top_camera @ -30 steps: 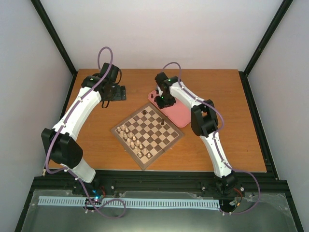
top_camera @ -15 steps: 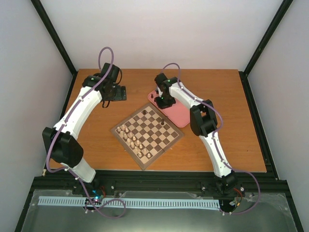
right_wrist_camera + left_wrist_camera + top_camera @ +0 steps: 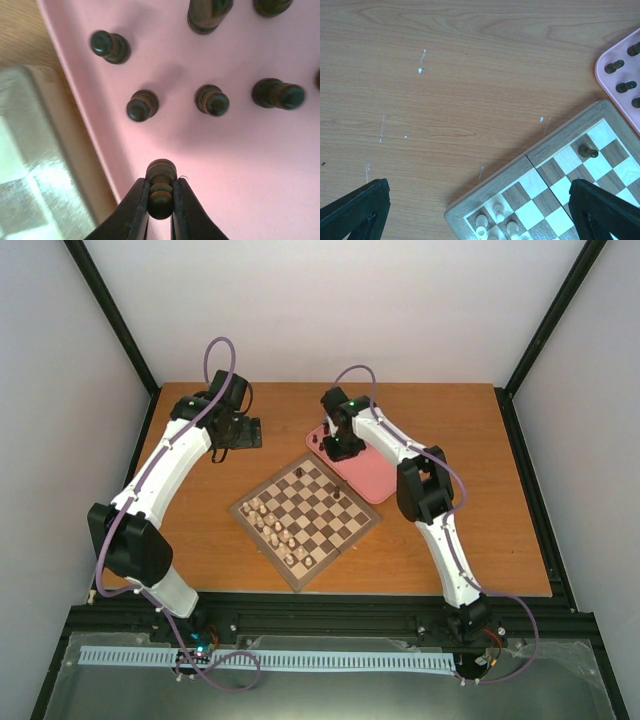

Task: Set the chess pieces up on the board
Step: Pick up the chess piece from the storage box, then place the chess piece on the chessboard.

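Near the board-side rim of the pink rounded tray (image 3: 240,165), the right gripper (image 3: 161,189) had its jaws pinched on one slim dark brown wooden chessman (image 3: 161,175), best lifted straight up before swinging toward 7 o'clock onto the checkered wooden chessboard (image 3: 492,189); the left gripper (image 3: 480,202) showed its jaws wide apart and empty.

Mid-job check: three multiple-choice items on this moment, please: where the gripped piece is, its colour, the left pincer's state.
1. The piece in the right pincer is: A on the board; B over the pink tray; C on the bare table.
2. Its colour: A cream; B red; C dark brown.
3. The left pincer is: A open, empty; B shut on a pale piece; C shut on a dark piece.
1 B: pink tray lies beneath it. 2 C: dark brown wood shows. 3 A: fingers stand wide apart above table and board.
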Controlling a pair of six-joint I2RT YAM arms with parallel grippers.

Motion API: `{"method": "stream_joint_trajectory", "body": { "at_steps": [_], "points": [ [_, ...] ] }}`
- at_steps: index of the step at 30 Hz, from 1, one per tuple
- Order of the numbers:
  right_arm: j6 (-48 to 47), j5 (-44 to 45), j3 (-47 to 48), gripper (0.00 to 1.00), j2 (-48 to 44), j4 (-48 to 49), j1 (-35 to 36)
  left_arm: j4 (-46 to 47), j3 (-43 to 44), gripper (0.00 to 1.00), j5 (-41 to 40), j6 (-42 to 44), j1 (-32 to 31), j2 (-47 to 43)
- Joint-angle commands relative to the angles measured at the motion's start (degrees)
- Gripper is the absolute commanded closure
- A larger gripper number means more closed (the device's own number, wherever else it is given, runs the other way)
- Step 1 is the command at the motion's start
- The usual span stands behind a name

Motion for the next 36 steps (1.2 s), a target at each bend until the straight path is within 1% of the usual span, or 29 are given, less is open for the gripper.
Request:
{"method": "stream_joint_trajectory", "body": {
  "at_steps": [1,8,14,18,28,36],
  "points": [
    [-0.63,1.33,-0.92,0.91,-8.07,-0.52,1.23,-0.11,0.55,0.00,0.18,0.67,0.42,0.00],
    [-0.71,1.30,-5.24,0.91,-12.46,-1.71,5.69,0.54,-0.30,0.00,0.81,0.44,0.47,-0.43],
    [-0.84,-0.02,-6.22,0.91,-12.69,-2.24,11.97,0.63,-0.55,0.00,1.03,0.46,0.42,-1.12],
    [-0.69,-0.10,-6.31,0.91,-12.01,-3.15,14.54,0.61,-0.77,0.00,1.26,0.66,0.42,-1.53],
    [-0.16,-0.29,-9.64,0.91,-11.29,-2.65,14.64,0.87,-2.31,0.00,1.52,0.40,0.42,-2.79],
    [-0.64,-1.39,-7.07,0.91,-9.10,-1.11,12.59,0.81,-1.90,0.00,0.96,0.24,0.40,-2.64]
  ]
}}
